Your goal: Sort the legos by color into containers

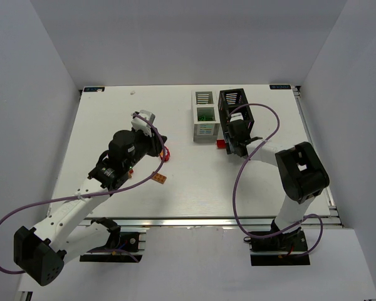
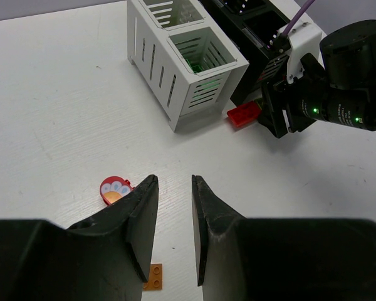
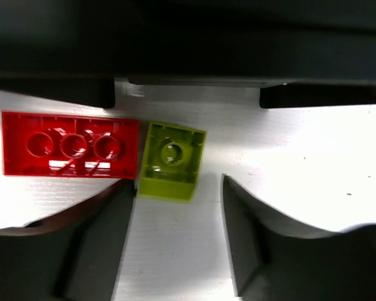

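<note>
Logging left gripper [image 2: 173, 188] with jaws narrowly apart, gripping nothing. Counting as unsorted: flat orange studded plate [image 2: 153, 276] near it, round red printed piece [image 2: 116, 190] alongside. Finding green bricks [image 1: 205, 115] already inside the near compartment of the white slatted box [image 1: 204, 130]. Spotting long red brick [image 3: 69, 145] touching small yellow-green brick [image 3: 171, 160], beside the black slatted box [image 1: 224, 100]. Straddling the yellow-green one with right gripper [image 3: 177, 194], fingers apart, not yet clamping. Judging sorting partly done.
</note>
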`<state>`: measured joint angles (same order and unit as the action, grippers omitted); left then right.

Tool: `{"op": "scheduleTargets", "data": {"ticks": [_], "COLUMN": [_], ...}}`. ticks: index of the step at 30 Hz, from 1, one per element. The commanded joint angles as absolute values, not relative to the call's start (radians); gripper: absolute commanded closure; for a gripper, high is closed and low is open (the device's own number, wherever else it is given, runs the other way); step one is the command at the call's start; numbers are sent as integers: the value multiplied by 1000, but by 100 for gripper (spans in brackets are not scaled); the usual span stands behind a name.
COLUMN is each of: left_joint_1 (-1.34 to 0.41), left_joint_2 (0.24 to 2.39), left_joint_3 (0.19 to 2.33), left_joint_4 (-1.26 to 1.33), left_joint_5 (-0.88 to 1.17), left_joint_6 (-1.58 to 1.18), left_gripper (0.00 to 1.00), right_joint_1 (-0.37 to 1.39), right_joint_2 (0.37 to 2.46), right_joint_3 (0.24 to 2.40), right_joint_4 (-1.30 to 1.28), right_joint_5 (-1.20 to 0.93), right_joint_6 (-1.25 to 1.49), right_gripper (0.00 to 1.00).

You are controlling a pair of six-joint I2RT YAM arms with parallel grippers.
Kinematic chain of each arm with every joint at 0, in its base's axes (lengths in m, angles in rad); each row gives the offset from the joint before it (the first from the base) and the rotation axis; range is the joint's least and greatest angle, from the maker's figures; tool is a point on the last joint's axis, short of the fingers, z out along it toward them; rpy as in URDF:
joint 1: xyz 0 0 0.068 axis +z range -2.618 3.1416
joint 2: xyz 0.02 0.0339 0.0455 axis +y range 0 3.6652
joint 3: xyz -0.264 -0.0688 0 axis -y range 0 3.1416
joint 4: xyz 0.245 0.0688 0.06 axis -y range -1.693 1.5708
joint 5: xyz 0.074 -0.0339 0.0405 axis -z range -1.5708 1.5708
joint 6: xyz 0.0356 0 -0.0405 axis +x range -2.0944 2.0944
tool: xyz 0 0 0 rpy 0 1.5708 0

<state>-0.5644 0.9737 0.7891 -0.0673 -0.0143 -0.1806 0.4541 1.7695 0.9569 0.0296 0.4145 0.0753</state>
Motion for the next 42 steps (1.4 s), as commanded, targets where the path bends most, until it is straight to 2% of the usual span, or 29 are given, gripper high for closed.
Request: {"op": "scheduleTargets", "data": {"ticks": [1, 9, 13, 18, 23, 25, 29, 38, 42], "left_joint_1": [-557, -557, -555, -557, -555, -555, -557, -554, -549], "left_joint_2": [968, 966, 960, 959, 954, 953, 954, 953, 957], "left_joint_3": [785, 785, 785, 785, 785, 785, 785, 784, 781], "left_joint_4": [-48, -48, -48, -48, -46, -46, -43, -43, -41], "left_joint_5": [-2, -2, -2, -2, -2, 9, 32, 25, 23], "left_joint_6": [-178, -178, -178, -178, -178, -179, -181, -181, -181], "left_gripper": [62, 62, 62, 62, 62, 62, 62, 62, 62], "right_joint_1": [456, 446, 439, 423, 390, 356, 322, 368, 391], "right_joint_2": [1772, 1766, 1763, 1750, 1663, 1625, 1542, 1428, 1416], "right_joint_3": [991, 986, 985, 988, 959, 951, 963, 1008, 1101], "right_joint_4": [71, 57, 40, 17, -43, -81, -169, -380, -354], "right_joint_5": [408, 368, 330, 301, 253, 172, -76, -481, -482], "right_joint_6": [83, 91, 95, 100, 92, 84, 20, -291, -316], "right_gripper": [40, 54, 64, 69, 84, 91, 100, 100, 100]}}
